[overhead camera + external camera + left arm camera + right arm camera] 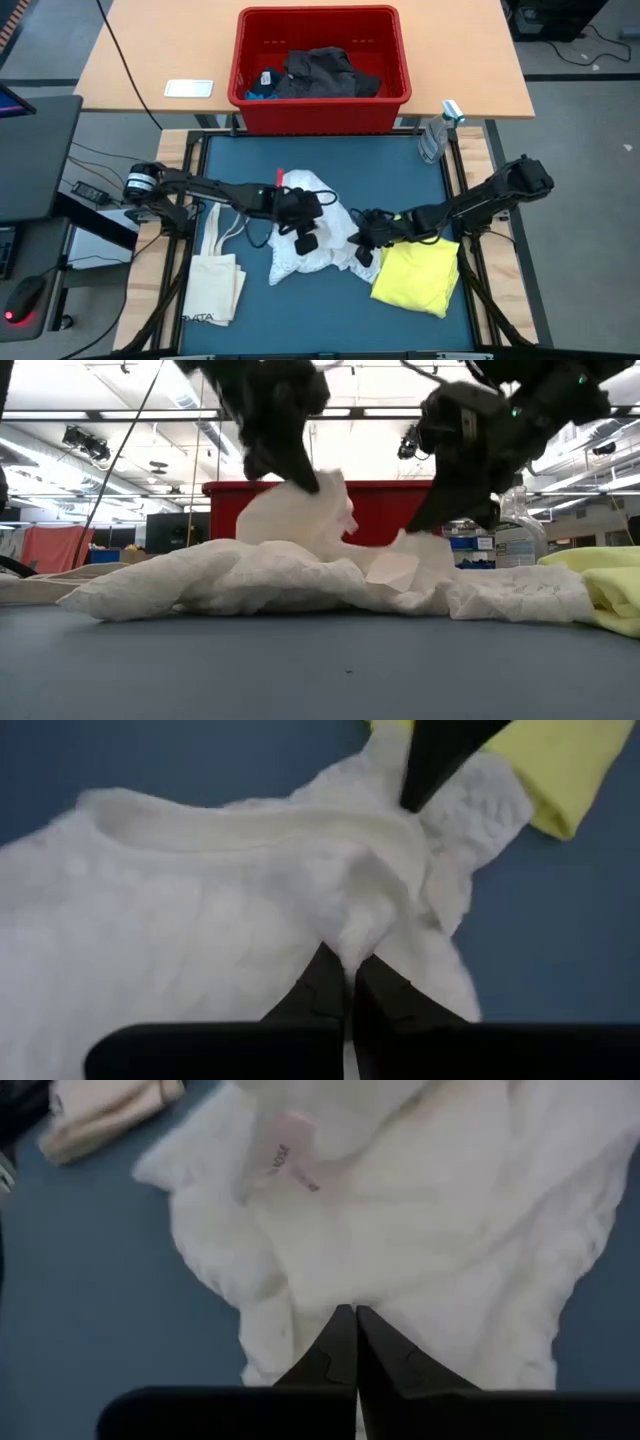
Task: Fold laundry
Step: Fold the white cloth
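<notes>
the job looks only partly done. one piece, the yellow garment [417, 276], lies neat and flat like a folded square at the lower right of the high view, on the blue desk [230, 160].

the white garment [305, 235] is next. it sits in the middle of the high view, all bunched and wrinkled, not folded yet. it touches the yellow one on its right side.

the left end effector [348, 982] is pinched tight on a fold of the white cloth, near the middle of the pile. the right end effector [354, 1320] is pinched on the white cloth too, at its right edge close to the yellow piece. in the low view both pull little peaks of cloth up off the desk.

more work waits. the dark grey garment [325, 72] is in a heap in the red bin [390, 45] at the top middle of the high view, with something blue beside it.

a cream tote bag [215, 280] lies at the lower left, and a clear bottle [437, 135] stands at the upper right corner of the desk.

i think the white piece must be spread flat first, then folded.
</notes>
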